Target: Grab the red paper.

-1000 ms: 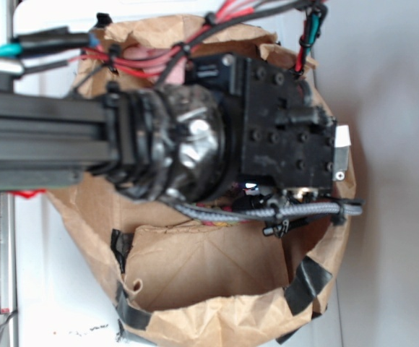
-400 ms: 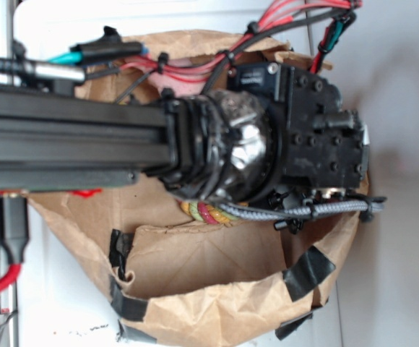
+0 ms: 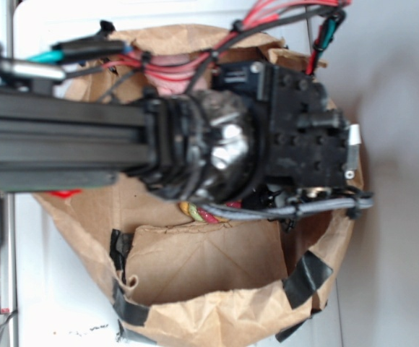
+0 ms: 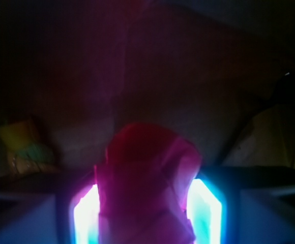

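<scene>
Exterior: black arm over open brown paper bag (image 3: 195,318) with black tape patches, on white surface (image 3: 397,217); twisted red-yellow-green rope (image 3: 204,214) inside.

Wrist: dark bag interior; gripper (image 4: 147,213) fingers clamped on crumpled red paper wad (image 4: 145,183), glowing pads (image 4: 86,213) pressed against both sides.

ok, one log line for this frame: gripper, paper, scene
gripper: shut on red paper | paper: between the glowing fingers | scene: arm reaches down into brown paper bag | twisted rope: untouched
</scene>
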